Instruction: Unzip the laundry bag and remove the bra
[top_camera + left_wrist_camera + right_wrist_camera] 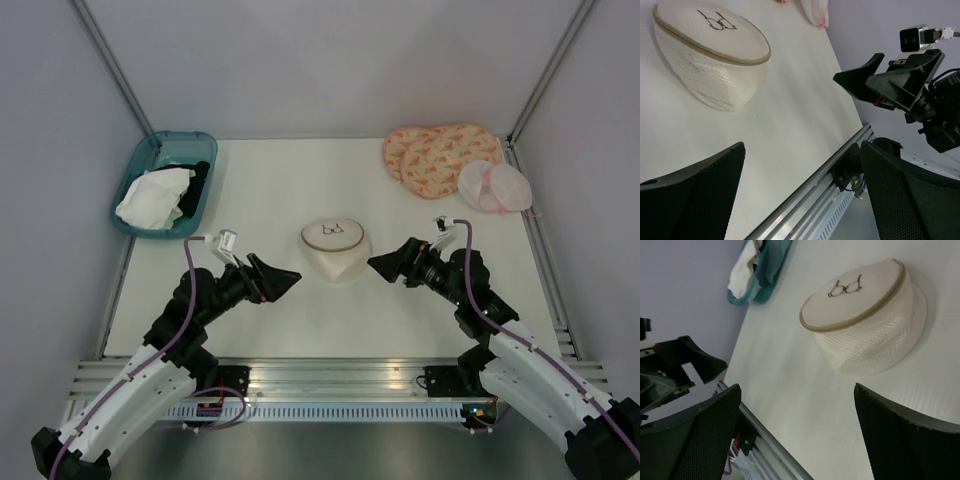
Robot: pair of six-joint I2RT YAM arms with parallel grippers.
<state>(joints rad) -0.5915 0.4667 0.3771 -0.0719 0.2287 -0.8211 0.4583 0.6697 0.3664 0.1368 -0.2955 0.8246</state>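
**Both hands spread, one on each side of the laundry bag**

The laundry bag (336,250) sits in the middle of the tabletop (270,180), with its round face and the small black icon turned upward. Its tan rim runs without a gap along the sides that the two wrist views show.

The left hand (288,278) is just to the left of the bag and the right hand (380,263) is just to the right of it. Both point toward the bag and neither one touches it. In each wrist view the two fingers (695,195) stand wide apart and hold nothing.

At the far left corner, a teal bin (130,178) holds a white cloth (155,198) and a black cloth (202,180). At the far right lies a pink-orange patterned pad (440,158). A pale pink mesh pair (495,187) lies at the pad's near right edge, and it seems to touch it.
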